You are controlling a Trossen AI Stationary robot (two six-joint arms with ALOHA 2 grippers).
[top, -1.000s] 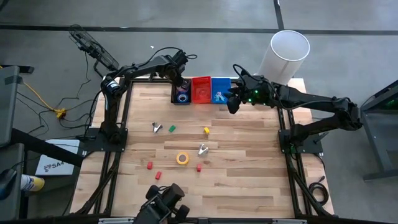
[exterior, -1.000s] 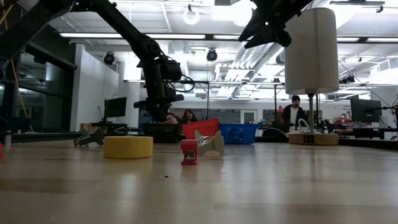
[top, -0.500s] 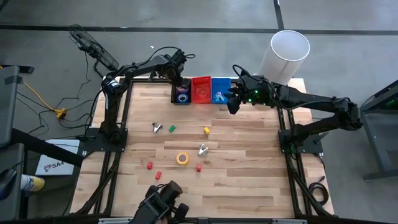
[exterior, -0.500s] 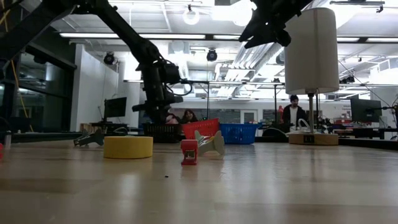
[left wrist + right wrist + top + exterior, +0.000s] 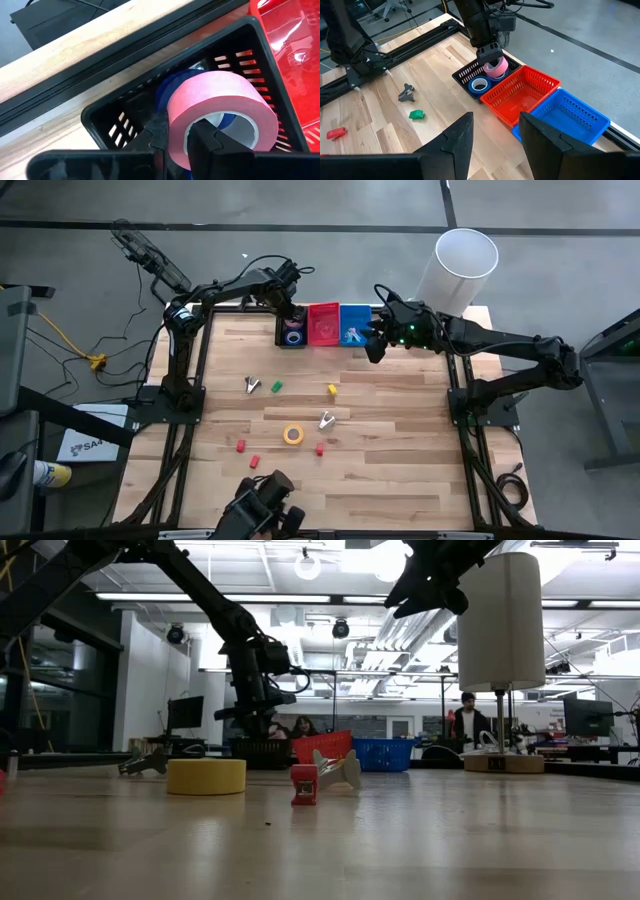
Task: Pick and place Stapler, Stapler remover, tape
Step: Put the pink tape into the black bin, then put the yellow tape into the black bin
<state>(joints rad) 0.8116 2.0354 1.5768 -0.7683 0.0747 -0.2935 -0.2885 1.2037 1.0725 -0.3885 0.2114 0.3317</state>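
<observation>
The left pincer (image 5: 491, 53) hangs over the black basket (image 5: 291, 332) at the far edge of the worktop (image 5: 400, 470), and its fingers are clenched on the wall of a pink tape roll (image 5: 220, 107), with 1 finger inside the ring and 1 outside. The roll is above the basket, and a blue tape roll (image 5: 479, 85) lies inside the basket under it. Next to the black basket stand a red basket (image 5: 323, 324) and a blue basket (image 5: 354, 323) in 1 row. The right pincer (image 5: 372, 350) is raised in the air near the blue basket, its fingers apart and holding nothing. On the worktop, well apart from the baskets, a yellow tape roll (image 5: 293, 435) lies flat, and just beside it is a small metal thing (image 5: 326, 420), maybe the stapler remover, though it is too small to tell. Another metal thing (image 5: 253, 385) lies beside a green block (image 5: 277, 387).
</observation>
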